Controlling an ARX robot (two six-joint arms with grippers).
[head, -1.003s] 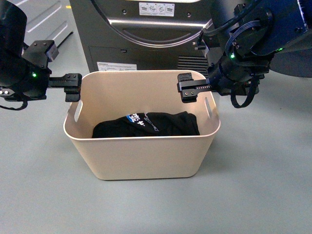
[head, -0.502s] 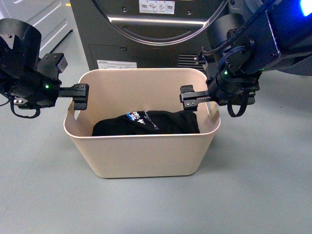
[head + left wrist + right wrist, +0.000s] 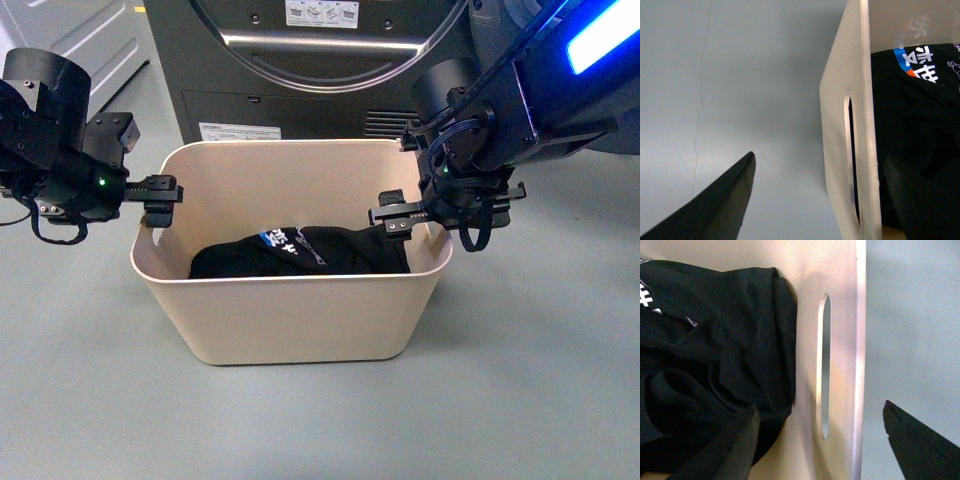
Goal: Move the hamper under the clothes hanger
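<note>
The left gripper (image 3: 160,198) is at the left short wall of the hamper (image 3: 290,320), level with the rolled rim. Its jaws stand wide and straddle that wall. In the left wrist view, one of its fingers (image 3: 722,202) hangs over the grey floor (image 3: 80,390) outside. The other finger (image 3: 920,200) is inside the bin, over the black garment (image 3: 300,255). The wall and its oval cut-out handle (image 3: 852,165) stand between the two fingers, with a clear gap to the outer one. The left gripper holds nothing.

The hamper sits upright on the floor between the two arms, just in front of the dark grey dryer (image 3: 300,80). The black garment lies crumpled on its bottom, with blue and white lettering showing.

The right gripper (image 3: 415,212) is at the right short wall, also spread wide and gripping nothing. In the right wrist view, its inner finger (image 3: 727,450) is over the garment and its outer finger (image 3: 920,442) is over the floor. The wall and its slot handle (image 3: 823,365) lie between them. Whether either finger touches the plastic cannot be told.
</note>
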